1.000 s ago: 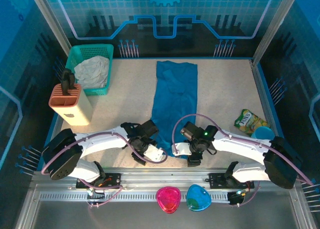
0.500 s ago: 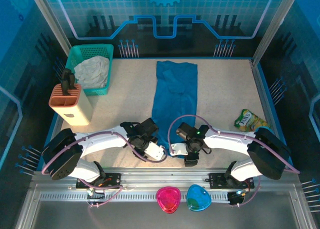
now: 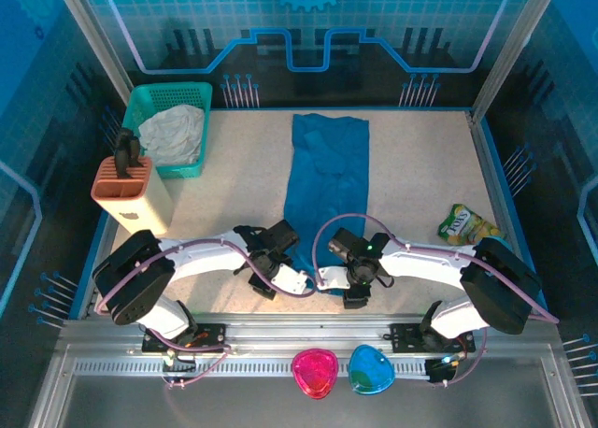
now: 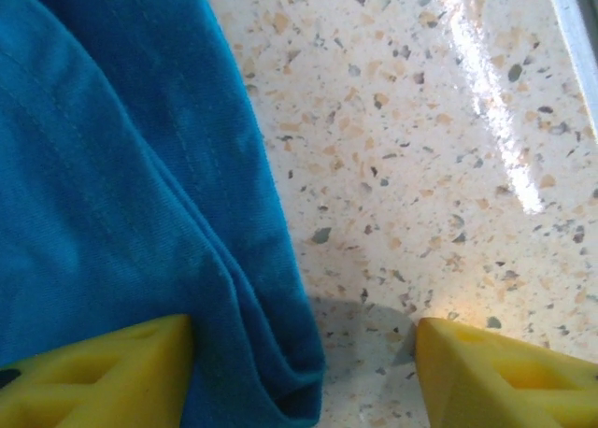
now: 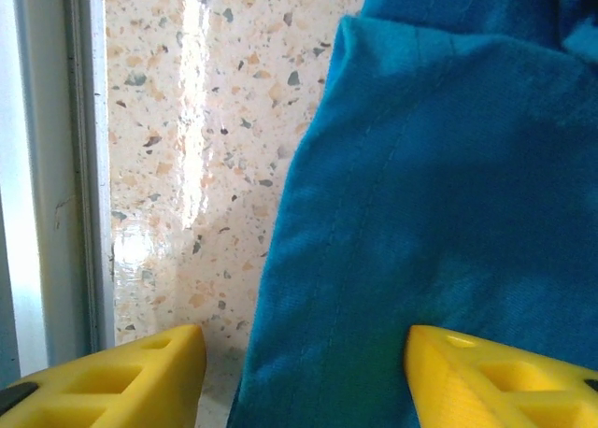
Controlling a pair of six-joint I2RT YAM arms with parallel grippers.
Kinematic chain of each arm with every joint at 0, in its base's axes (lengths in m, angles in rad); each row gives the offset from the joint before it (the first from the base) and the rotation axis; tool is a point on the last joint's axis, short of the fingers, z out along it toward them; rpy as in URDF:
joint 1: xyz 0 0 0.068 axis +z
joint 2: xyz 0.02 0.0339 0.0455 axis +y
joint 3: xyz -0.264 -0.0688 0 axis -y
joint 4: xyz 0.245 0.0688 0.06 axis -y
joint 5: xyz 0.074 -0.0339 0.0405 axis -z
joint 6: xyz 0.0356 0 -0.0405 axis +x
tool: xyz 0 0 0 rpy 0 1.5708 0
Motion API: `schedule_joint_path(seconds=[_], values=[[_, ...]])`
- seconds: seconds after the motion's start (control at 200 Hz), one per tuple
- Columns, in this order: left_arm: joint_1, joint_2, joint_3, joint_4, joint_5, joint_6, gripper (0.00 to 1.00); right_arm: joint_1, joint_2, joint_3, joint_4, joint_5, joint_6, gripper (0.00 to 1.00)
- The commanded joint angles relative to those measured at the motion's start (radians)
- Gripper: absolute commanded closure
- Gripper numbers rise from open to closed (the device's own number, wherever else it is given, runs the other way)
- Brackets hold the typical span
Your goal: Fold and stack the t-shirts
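From above, the plain teal-blue t-shirt of soft matte fabric (image 3: 327, 180) lies as a long narrow strip on the speckled stone-look surface (image 3: 411, 166). Its long axis runs from the fingers straight away to the far edge. Its near end lies between the left fingers (image 3: 295, 282) and the right fingers (image 3: 327, 279), which are close together. There is bare surface on both sides of the strip. A green plastic basket (image 3: 138, 106) and an orange slotted block (image 3: 131, 194) stand far out beyond the left fingers, and a green snack bag (image 3: 464, 227) lies well outside the right fingers.

In the left wrist view, the yellow left fingers (image 4: 103, 372) are released and stand apart. One is at the cloth and the other is over bare surface. The shirt's rounded folded corner ends between them.

In the right wrist view, the yellow right fingers (image 5: 495, 372) are also released, and they straddle the shirt's straight edge, which has a stitch line. A grey metal rail (image 5: 47, 166) borders the surface just beyond the outer finger.
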Motion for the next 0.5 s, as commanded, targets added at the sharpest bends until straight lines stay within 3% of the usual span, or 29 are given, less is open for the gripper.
schedule_joint_path(seconds=[0.0, 0.215, 0.31, 0.41, 0.495], values=[[0.006, 0.032, 0.012, 0.058, -0.037, 0.006, 0.47, 0.017, 0.019, -0.012, -0.040, -0.022, 0.008, 0.45], [0.004, 0.009, 0.026, 0.075, -0.065, -0.036, 0.83, 0.019, -0.012, -0.009, -0.070, -0.025, 0.011, 0.62], [-0.004, -0.016, 0.021, 0.065, -0.070, -0.041, 1.00, 0.021, -0.038, -0.001, -0.093, -0.034, 0.010, 0.78], [-0.018, -0.059, 0.019, 0.032, -0.069, -0.052, 1.00, 0.031, -0.080, 0.010, -0.121, -0.039, 0.014, 1.00], [-0.034, -0.112, 0.020, 0.003, -0.065, -0.067, 1.00, 0.037, -0.128, 0.028, -0.165, -0.035, 0.022, 1.00]])
